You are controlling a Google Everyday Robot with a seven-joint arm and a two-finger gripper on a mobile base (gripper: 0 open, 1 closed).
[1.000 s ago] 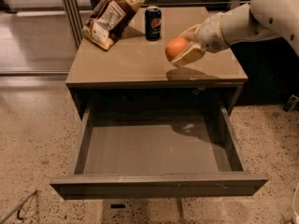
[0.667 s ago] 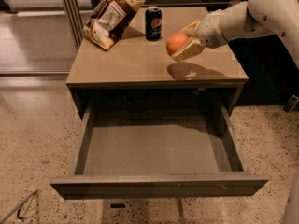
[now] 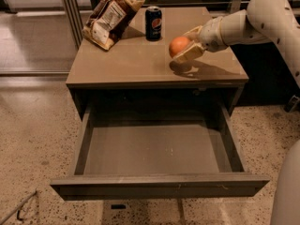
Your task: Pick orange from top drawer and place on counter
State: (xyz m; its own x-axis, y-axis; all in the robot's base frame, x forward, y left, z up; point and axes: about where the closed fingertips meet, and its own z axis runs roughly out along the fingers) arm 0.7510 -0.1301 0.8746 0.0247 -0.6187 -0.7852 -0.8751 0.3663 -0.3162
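**Orange held over the desk, ready to be set down**

The hand [image 3: 182,46] was closed around the orange [image 3: 178,45]. One finger sat in front of the fruit and one sat behind it. The hand reached in from the right side on the end of the white arm [image 3: 243,25]. There was only this one arm, so no other hand could help.

The orange hung over the right part of the desk [image 3: 140,60], near the front. A dark shadow lay on the desk right under it. It looked like the orange was just above the top and not resting on it, but the gap was hard to judge. So the way to go was straight down. The orange was round, with no long side, so it did not need turning first.

The desk top was flat, smooth and shiny. I think a round fruit could roll on it, so the hand would need to let go gently.

There was room. The soda can [image 3: 153,23] stood near the back, a little to the left of the orange and apart from it. The chip bag [image 3: 111,15] lay at the back left corner, well apart. The spot under the orange was bare.

The drawer [image 3: 154,149] below was pulled out wide, and nothing showed inside it.
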